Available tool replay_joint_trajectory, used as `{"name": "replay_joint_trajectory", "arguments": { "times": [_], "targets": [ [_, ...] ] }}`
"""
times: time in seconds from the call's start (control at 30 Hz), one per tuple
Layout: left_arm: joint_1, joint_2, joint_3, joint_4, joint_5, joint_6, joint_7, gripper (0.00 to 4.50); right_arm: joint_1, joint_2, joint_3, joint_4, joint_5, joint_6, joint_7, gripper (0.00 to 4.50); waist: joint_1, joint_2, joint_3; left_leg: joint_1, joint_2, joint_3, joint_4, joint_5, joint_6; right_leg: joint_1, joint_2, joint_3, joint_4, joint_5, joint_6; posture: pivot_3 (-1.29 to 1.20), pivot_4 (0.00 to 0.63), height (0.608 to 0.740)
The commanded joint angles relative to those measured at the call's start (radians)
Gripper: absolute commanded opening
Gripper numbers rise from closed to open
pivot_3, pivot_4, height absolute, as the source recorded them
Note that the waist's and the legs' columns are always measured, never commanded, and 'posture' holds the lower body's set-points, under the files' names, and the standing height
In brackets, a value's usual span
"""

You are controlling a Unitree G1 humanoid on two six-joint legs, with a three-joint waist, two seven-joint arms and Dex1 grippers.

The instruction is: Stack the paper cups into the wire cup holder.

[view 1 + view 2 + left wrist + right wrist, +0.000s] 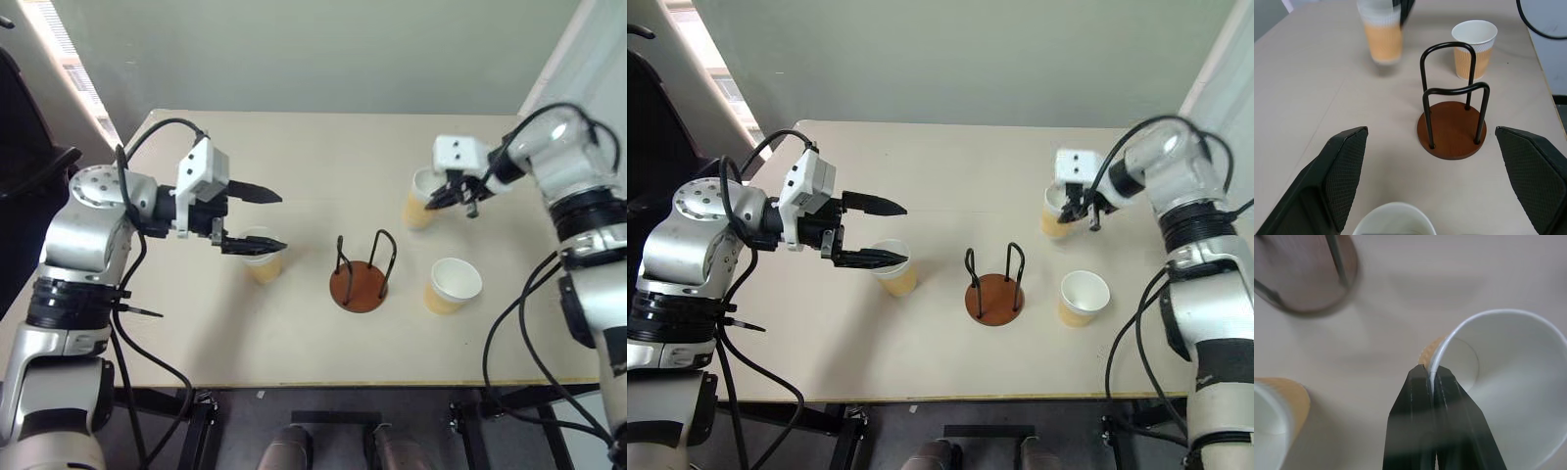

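- Beige tabletop (323, 176) against a plain grey wall carries everything; we take the wire cup holder (361, 277), a round reddish-brown disc with thin black upright wire loops, as our landmark.
- Nothing sits in the holder yet, so we judge stacking not begun.
- Our right gripper (453, 199) is pinched shut on the white rim of one tan-yellow tapered paper cup (421, 204), beyond the holder and to its right; the wrist view shows one finger inside the wall, one outside.
- A second paper cup (452, 285) stands upright just right of the holder, apart from it.
- A third paper cup (263, 255) stands left of the holder, with our left gripper (269, 219) spread wide above its rim, holding nothing.
- We expect these cups to be very light and thin-walled (easily dented, easily tipped). The rolled rim looks the stiffest place to grip, so a light rim pinch suits; squeezing the mid-wall would likely crush it.
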Motion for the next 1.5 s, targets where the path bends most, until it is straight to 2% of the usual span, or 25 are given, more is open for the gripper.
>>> {"name": "replay_joint_trajectory", "arguments": {
  "times": [0.03, 0.1, 0.2, 0.33, 0.43, 1.07, 1.2, 1.4, 1.5],
  "targets": [
    [-0.005, -0.006, 0.015, 0.011, -0.004, -0.029, -0.009, 4.5, 0.015, -0.037, -0.027, -0.378, 0.117, 0.166, 0.056, 0.01, -0.003, 0.0, 0.0, 0.0, 0.0, 0.0, 0.0, 0.001, -0.001, 0.0, 0.0, 0.0, 0.0, 0.0, -0.001, 0.0, 0.15, 0.74],
    [-0.01, -0.019, 0.005, 0.021, -0.001, -0.036, -0.013, 4.5, 0.032, -0.045, -0.014, -0.553, 0.161, 0.255, 0.058, 0.01, -0.005, 0.0, 0.0, 0.0, 0.001, 0.0, -0.001, 0.001, -0.002, 0.0, 0.001, 0.0, 0.0, -0.001, -0.001, 0.0, 0.15, 0.74],
    [-0.023, -0.038, -0.014, 0.043, 0.011, -0.052, -0.022, 4.5, 0.051, -0.049, 0.008, -0.691, 0.169, 0.321, 0.058, 0.01, -0.007, 0.0, 0.0, 0.001, 0.001, 0.0, 0.0, 0.001, -0.001, 0.0, 0.001, 0.0, 0.001, -0.001, -0.002, 0.0, 0.15, 0.74],
    [-0.041, -0.057, -0.03, 0.07, 0.026, -0.072, -0.033, 4.5, 0.066, -0.047, 0.041, -0.791, 0.181, 0.374, 0.058, 0.01, -0.006, 0.0, 0.0, 0.001, 0.001, -0.001, 0.002, -0.004, 0.008, 0.001, 0.001, 0.0, 0.002, 0.0, -0.002, 0.0, 0.15, 0.74],
    [-0.048, -0.067, -0.038, 0.085, 0.034, -0.083, -0.04, 4.5, 0.077, -0.05, 0.07, -0.849, 0.203, 0.396, 0.058, 0.01, -0.006, 0.0, 0.0, 0.001, 0.001, -0.001, 0.003, -0.003, 0.008, 0.001, 0.001, 0.0, 0.003, 0.0, -0.001, 0.0, 0.15, 0.74],
    [-0.059, -0.084, -0.04, 0.102, 0.05, -0.096, -0.04, 4.5, 0.145, -0.086, 0.168, -0.875, 0.164, 0.29, 0.058, 0.01, -0.007, 0.0, 0.0, 0.003, 0.001, -0.001, 0.003, -0.001, 0.008, 0.001, 0.001, 0.0, 0.006, 0.0, -0.002, 0.0, 0.15, 0.74],
    [-0.058, -0.085, -0.04, 0.103, 0.055, -0.097, -0.039, 4.5, 0.146, -0.069, 0.163, -0.88, 0.159, 0.295, 0.053, 0.9, -0.007, 0.0, 0.0, 0.003, 0.001, -0.001, 0.003, -0.001, 0.008, 0.001, 0.001, 0.0, 0.006, 0.0, -0.002, 0.0, 0.15, 0.74],
    [-0.066, -0.095, -0.033, 0.1, 0.066, -0.083, 0.004, 4.5, 0.148, 0.001, 0.09, -0.867, 0.185, 0.38, -0.053, 2.9, -0.008, 0.0, 0.0, 0.004, 0.001, -0.001, 0.003, -0.001, 0.008, 0.001, 0.001, 0.0, 0.007, 0.0, -0.002, 0.0, 0.15, 0.74],
    [-0.067, -0.085, -0.031, 0.083, 0.079, -0.089, 0.029, 4.5, 0.167, 0.01, 0.018, -0.857, 0.219, 0.46, -0.122, 2.9, -0.006, 0.0, 0.0, 0.003, 0.001, -0.001, 0.004, 0.0, 0.008, 0.001, 0.001, 0.0, 0.007, 0.0, -0.002, 0.0, 0.15, 0.74]
  ]
}}
